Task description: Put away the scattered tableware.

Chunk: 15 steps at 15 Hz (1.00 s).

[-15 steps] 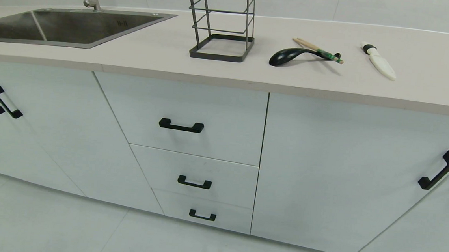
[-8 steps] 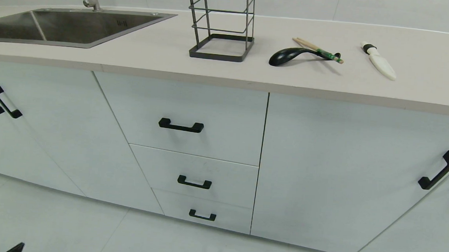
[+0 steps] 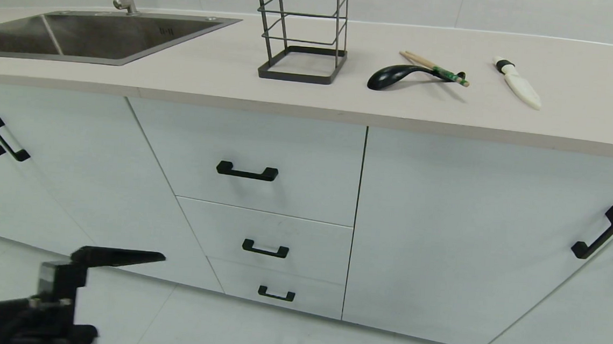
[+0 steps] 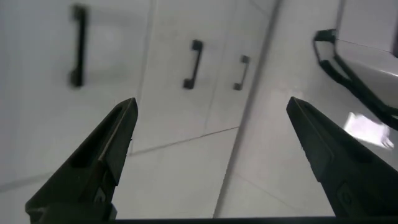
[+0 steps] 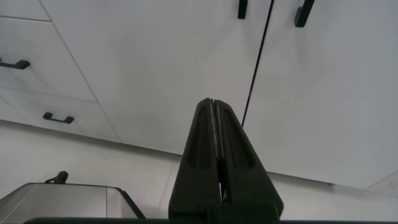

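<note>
Spoon (image 3: pixel 383 79), glossy black, wooden chopsticks (image 3: pixel 427 64) crossing its handle, wire rack (image 3: pixel 297 77)

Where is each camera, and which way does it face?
Left wrist: on the left arm, looking past its open left gripper at the drawer handles and floor.
Right wrist: on the right arm, looking past its shut right gripper at cabinet doors.
Head: up top, looking forward and down at the counter; left gripper low on its left.
Shared: head and left wrist both show drawer handles.
</note>
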{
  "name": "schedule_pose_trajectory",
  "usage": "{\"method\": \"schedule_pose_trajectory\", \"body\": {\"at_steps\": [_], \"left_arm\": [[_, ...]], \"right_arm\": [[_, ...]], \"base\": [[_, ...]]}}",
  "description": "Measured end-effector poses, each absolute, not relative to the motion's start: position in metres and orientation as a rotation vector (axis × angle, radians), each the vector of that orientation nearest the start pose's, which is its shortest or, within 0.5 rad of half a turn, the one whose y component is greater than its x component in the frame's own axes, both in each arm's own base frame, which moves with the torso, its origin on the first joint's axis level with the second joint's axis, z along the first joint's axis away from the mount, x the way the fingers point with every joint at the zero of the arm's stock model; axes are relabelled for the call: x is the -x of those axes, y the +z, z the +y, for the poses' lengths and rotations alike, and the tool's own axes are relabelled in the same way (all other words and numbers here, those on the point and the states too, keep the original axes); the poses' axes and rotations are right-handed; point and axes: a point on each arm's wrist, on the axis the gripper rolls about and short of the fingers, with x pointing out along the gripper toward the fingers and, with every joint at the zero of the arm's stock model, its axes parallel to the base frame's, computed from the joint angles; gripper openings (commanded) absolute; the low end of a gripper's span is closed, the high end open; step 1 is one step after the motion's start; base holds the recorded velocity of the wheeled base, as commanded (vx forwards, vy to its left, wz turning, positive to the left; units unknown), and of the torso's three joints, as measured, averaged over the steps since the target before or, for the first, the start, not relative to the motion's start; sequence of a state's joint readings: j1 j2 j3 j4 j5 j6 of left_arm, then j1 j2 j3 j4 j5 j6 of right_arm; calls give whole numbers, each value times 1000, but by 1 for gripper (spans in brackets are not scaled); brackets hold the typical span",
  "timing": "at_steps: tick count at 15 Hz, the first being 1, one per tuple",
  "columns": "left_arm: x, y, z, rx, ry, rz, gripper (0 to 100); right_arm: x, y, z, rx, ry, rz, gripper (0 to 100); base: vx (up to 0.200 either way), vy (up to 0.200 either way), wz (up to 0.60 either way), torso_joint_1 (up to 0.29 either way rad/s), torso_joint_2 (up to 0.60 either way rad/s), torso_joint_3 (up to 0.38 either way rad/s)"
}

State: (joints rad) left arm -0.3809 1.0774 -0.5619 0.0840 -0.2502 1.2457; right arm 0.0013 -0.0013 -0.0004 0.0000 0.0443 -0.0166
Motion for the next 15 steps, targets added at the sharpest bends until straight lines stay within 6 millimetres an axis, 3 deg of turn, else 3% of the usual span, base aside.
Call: {"method": "schedule_pose_trajectory", "body": {"at_steps": [6,15], "left_arm": [[-144,160,-74,-1228,-1035,272,100],[-215,93,-105,-1203,-1026,483,100]], "right_arm": [[23,76,1,17,45,-2,0],[23,75,1,17,46,-2,0]], "base": [[0,0,0,0,0,0],[0,0,0,0,0,0]]}}
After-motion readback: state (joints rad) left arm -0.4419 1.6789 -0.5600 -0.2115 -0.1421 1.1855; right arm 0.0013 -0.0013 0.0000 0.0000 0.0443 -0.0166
